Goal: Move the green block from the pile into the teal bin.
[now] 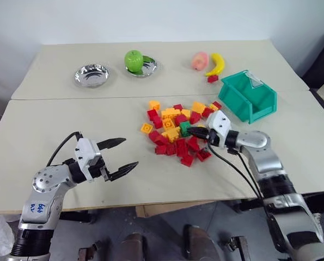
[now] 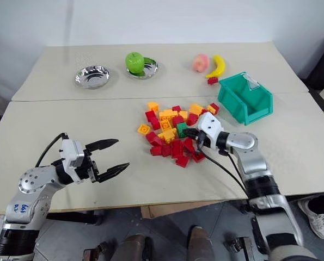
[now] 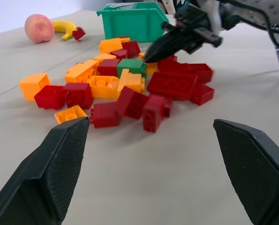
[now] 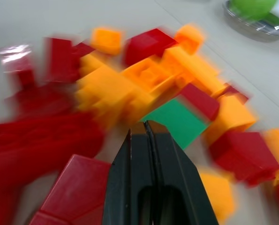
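Right gripper [image 1: 192,130] has its fingers pressed together with nothing between them, tips at the right edge of the green block [image 1: 185,128], touching or just short of it; contact cannot be confirmed. The green block sits in the pile [image 1: 179,130], near its middle, hemmed in by red and orange bricks on all sides. Left gripper [image 1: 119,157] hangs spread wide and empty over bare table [image 1: 69,114], well to the left of the pile. The teal bin [image 1: 248,96] stands to the far right of the pile, holding no block that can be seen. Risks, as judged: with the fingers closed, any forward push would shove the block deeper among its neighbours or tip it, instead of gripping it. If the fingers open here, one could wedge against an adjacent orange or red brick, so the grip takes two bricks or none. A shallow, slanted approach may let the smooth brick squirt out sideways. Disturbed bricks could also scatter toward the near table edge.
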Tool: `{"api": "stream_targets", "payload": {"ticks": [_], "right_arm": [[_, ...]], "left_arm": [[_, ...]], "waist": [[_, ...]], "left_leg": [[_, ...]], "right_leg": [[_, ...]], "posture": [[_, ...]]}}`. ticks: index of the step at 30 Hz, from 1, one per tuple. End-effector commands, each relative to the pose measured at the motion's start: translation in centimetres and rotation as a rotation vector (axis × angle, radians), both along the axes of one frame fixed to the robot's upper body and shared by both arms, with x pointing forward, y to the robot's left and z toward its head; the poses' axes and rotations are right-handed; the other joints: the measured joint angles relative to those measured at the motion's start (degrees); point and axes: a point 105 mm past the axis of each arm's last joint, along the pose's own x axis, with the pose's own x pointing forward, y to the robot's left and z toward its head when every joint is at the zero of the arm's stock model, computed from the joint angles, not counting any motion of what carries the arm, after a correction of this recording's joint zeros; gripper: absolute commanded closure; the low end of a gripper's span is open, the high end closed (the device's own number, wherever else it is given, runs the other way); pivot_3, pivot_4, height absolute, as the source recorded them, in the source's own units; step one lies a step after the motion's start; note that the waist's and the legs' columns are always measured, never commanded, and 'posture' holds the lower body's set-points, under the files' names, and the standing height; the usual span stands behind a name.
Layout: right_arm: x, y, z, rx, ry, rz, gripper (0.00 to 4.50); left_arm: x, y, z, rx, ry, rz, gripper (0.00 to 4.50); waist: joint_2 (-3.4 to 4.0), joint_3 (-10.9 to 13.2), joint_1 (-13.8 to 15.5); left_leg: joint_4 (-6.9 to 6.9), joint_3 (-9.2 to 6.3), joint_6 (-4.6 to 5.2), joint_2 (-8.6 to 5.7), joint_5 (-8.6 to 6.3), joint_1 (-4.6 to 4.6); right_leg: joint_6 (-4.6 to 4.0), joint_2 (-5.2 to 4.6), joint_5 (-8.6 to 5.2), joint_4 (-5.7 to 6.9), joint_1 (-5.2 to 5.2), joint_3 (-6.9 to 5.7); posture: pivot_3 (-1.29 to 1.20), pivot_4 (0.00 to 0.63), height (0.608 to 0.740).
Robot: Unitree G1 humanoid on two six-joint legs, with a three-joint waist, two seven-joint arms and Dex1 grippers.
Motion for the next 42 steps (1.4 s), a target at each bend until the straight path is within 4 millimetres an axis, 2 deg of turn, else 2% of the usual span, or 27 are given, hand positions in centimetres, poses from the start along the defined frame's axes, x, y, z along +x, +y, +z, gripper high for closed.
{"api": "stream_targets", "payload": {"ticks": [1, 4, 9, 12, 14, 16, 20, 23, 25, 29, 37, 42], "right_arm": [[-1.9, -1.8, 1.7, 0.028, -0.012, 0.000, 4.48], [-2.8, -3.7, 2.6, 0.050, -0.036, -0.036, 4.48], [-4.6, -9.1, 4.3, 0.153, -0.052, -0.162, 4.48], [-5.2, -11.3, 3.5, 0.170, 0.011, -0.230, 3.92], [-5.5, -11.8, 2.9, 0.136, 0.030, -0.242, 3.27], [-5.3, -10.7, 3.3, 0.167, 0.036, -0.232, 2.56], [-4.4, -6.3, 3.8, 0.202, 0.094, -0.159, 1.16], [-3.4, -3.9, 4.2, 0.187, 0.130, -0.167, 0.12], [-2.3, -2.3, 3.3, 0.118, 0.240, -0.242, 0.05], [-0.7, -0.3, 3.2, 0.074, 0.269, -0.300, 0.05], [2.0, 2.0, 2.9, 0.042, 0.259, -0.376, 0.05], [3.2, 2.4, 2.3, 0.038, 0.265, -0.435, 0.05]], "left_arm": [[0.1, 1.9, 0.5, -0.029, -0.047, 0.065, 0.00], [0.1, 2.9, -0.1, -0.012, -0.042, 0.098, 0.00], [-0.3, 3.2, -0.8, 0.008, -0.047, 0.093, 0.00], [-0.5, 3.2, -0.9, 0.026, -0.054, 0.084, 0.00], [-0.4, 3.4, -1.0, 0.043, -0.062, 0.087, 0.00], [-0.4, 3.5, -0.9, 0.054, -0.072, 0.091, 0.00], [0.0, 3.0, -0.6, 0.057, -0.086, 0.076, 0.00], [0.3, 2.7, -0.4, 0.055, -0.093, 0.069, 0.00], [0.5, 2.5, 0.0, 0.040, -0.102, 0.079, 0.00], [0.7, 2.2, 0.6, 0.021, -0.116, 0.086, 0.00], [0.2, 1.8, 0.7, 0.017, -0.111, 0.088, 0.00], [0.1, 1.5, 0.7, 0.008, -0.111, 0.093, 0.00]], "waist": [[0.00, 0.00, 0.24], [0.00, 0.00, 0.88], [-0.01, 0.00, 1.47], [-0.01, 0.00, 1.40], [-0.01, 0.00, 1.29], [0.00, 0.00, 1.00], [0.01, 0.00, 0.42], [0.00, 0.00, 0.89], [0.01, 0.00, 1.01], [0.00, -0.01, 1.22], [0.00, 0.00, 0.91], [0.00, -0.01, 0.78]], "left_leg": [[0.00, 0.03, 0.01, -0.01, 0.00, 0.01], [0.00, 0.07, 0.02, -0.01, -0.01, 0.02], [0.00, 0.10, 0.06, -0.01, -0.03, 0.01], [0.00, 0.11, 0.08, 0.00, -0.04, 0.03], [0.00, 0.13, 0.08, 0.00, -0.04, 0.06], [0.00, 0.13, 0.08, 0.01, -0.04, 0.07], [0.00, 0.25, 0.08, 0.08, -0.04, 0.13], [0.01, 0.20, 0.06, 0.08, -0.03, 0.11], [0.02, 0.19, 0.06, 0.06, -0.04, 0.07], [0.02, 0.07, 0.05, 0.06, -0.04, -0.01], [0.00, 0.14, 0.08, 0.04, -0.06, -0.06], [-0.02, 0.17, 0.08, 0.03, -0.06, -0.06]], "right_leg": [[0.00, -0.01, 0.00, 0.00, 0.00, 0.02], [0.00, 0.00, 0.00, 0.00, 0.01, 0.01], [0.00, 0.00, 0.00, -0.04, 0.01, 0.01], [0.01, 0.00, 0.01, -0.05, 0.04, 0.01], [0.01, 0.00, 0.01, -0.03, 0.05, 0.01], [0.01, 0.01, 0.01, -0.03, 0.04, 0.01], [0.00, 0.02, 0.02, 0.03, 0.00, 0.03], [-0.02, 0.01, 0.03, 0.05, -0.01, 0.01], [-0.03, 0.01, 0.04, 0.04, -0.03, 0.01], [-0.06, -0.01, 0.04, 0.04, -0.09, -0.08], [-0.06, 0.00, 0.05, 0.01, -0.15, -0.08], [-0.06, 0.00, 0.05, 0.02, -0.16, -0.07]], "posture": [[0.00, 0.150, 0.740], [0.00, 0.150, 0.740], [0.00, 0.150, 0.740], [0.00, 0.150, 0.740], [0.00, 0.150, 0.740], [0.00, 0.150, 0.740], [0.00, 0.150, 0.740], [0.00, 0.150, 0.740], [0.00, 0.150, 0.740], [0.00, 0.150, 0.740], [0.00, 0.150, 0.740], [0.00, 0.150, 0.740]]}}
